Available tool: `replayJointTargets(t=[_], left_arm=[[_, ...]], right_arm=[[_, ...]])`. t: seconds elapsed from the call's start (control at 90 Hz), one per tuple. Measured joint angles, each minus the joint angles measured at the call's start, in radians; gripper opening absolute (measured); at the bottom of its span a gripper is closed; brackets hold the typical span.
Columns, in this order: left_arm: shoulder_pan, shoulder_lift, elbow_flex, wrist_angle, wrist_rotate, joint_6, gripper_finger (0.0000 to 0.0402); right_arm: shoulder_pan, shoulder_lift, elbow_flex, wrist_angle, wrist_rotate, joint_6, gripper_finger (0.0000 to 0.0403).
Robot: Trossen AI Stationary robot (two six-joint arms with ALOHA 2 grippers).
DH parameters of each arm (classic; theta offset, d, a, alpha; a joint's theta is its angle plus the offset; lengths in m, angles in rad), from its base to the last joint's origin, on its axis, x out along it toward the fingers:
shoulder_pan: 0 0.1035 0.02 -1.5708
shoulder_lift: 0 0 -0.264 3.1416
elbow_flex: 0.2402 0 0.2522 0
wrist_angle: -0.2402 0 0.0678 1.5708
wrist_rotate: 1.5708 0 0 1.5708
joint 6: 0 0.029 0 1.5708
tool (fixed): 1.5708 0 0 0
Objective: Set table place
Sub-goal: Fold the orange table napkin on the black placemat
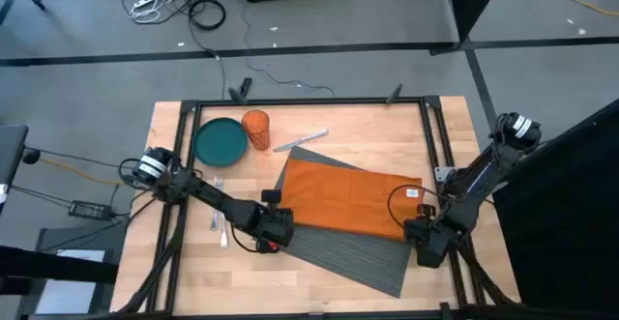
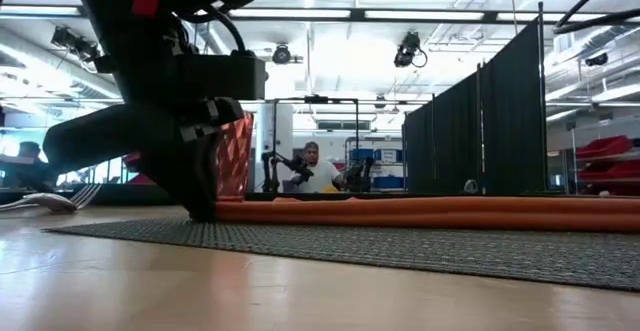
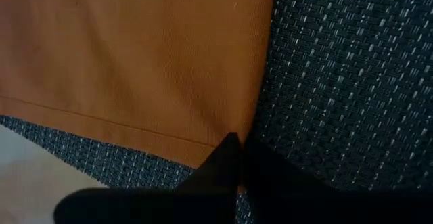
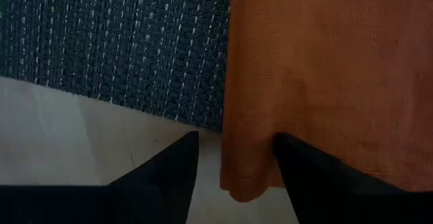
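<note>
We see the placemat point(image 1: 360, 250) lying askew on the middle of the table point(image 1: 319, 291), with the orange napkin point(image 1: 350, 200) spread over its far half. The left gripper point(image 1: 281, 229) sits at the napkin's near left corner, fingers point(image 3: 226, 158) pressed together, pinching the napkin's corner over the placemat. The right gripper point(image 1: 422, 235) is at the napkin's near right corner, fingers point(image 4: 172, 163) spread to either side of the cloth's edge. At the far left stand a teal plate point(image 1: 220, 141) and an orange cup point(image 1: 256, 129); a fork point(image 1: 219, 219) lies nearer.
</note>
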Motion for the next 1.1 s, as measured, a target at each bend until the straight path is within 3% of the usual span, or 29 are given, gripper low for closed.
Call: replayJointTargets(t=[0.256, 0.556, 0.889, 1.1], left_arm=[[-0.024, 0.0, 0.0, -0.006, 0.026, -0.143, 0.0], [-0.109, 0.0, 0.001, 0.028, 0.031, -0.256, 0.0], [-0.114, -0.004, 0.135, -0.288, -0.033, -0.258, 0.0], [-0.137, -0.005, 0.119, -0.366, -0.022, -0.333, 0.0]], right_arm=[[0.004, -0.002, 0.024, -0.09, 0.01, -0.006, 0.0013], [0.007, -0.007, 0.023, -0.124, 0.003, -0.003, 0.0002], [0.007, -0.006, 0.135, -0.07, -0.017, 0.004, 0.0], [0.011, 0.025, 0.14, 0.069, 0.034, 0.006, 0.0]])
